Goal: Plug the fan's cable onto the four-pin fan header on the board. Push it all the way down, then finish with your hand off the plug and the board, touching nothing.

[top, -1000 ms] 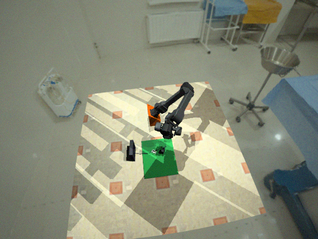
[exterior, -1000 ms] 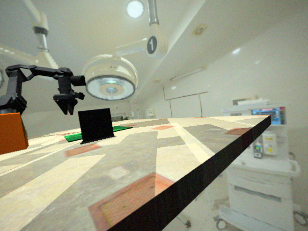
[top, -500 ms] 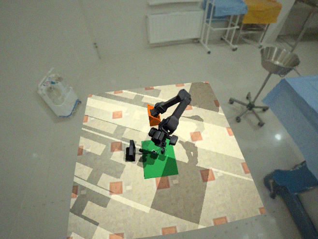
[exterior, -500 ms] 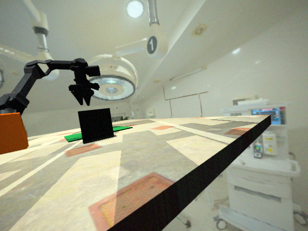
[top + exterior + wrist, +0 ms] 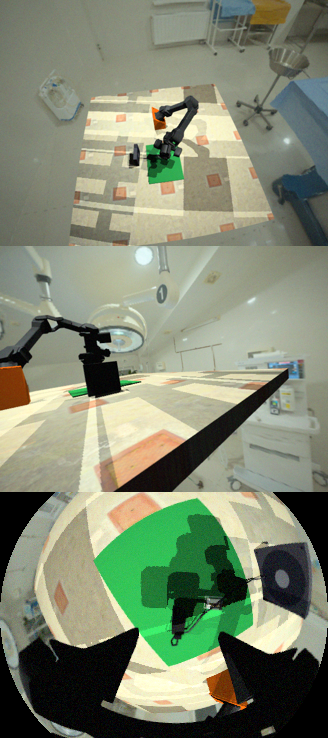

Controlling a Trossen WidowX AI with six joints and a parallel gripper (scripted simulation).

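The green board (image 5: 176, 173) (image 5: 78, 392) (image 5: 127, 557) lies flat on the table. The black fan (image 5: 136, 156) (image 5: 102, 379) (image 5: 295, 562) stands upright beside it. Thin dark cable (image 5: 254, 579) (image 5: 143, 158) runs from the fan onto the board, past a small whitish part, likely the header (image 5: 213, 602), and loops to a dark block, likely the plug (image 5: 181, 612). Deep shadow blurs both; whether they are joined cannot be told. My gripper (image 5: 180, 634) is open and empty, above the board, its fingertips either side of the loop in the wrist view. In the exterior view the fan hides the fingers.
An orange wedge-shaped block (image 5: 160, 125) (image 5: 13, 389) (image 5: 219, 686) stands by the arm's base, behind the board. The patterned table top (image 5: 206, 222) (image 5: 158, 415) carries light and shadow bands. The fan stands close to the board's side edge.
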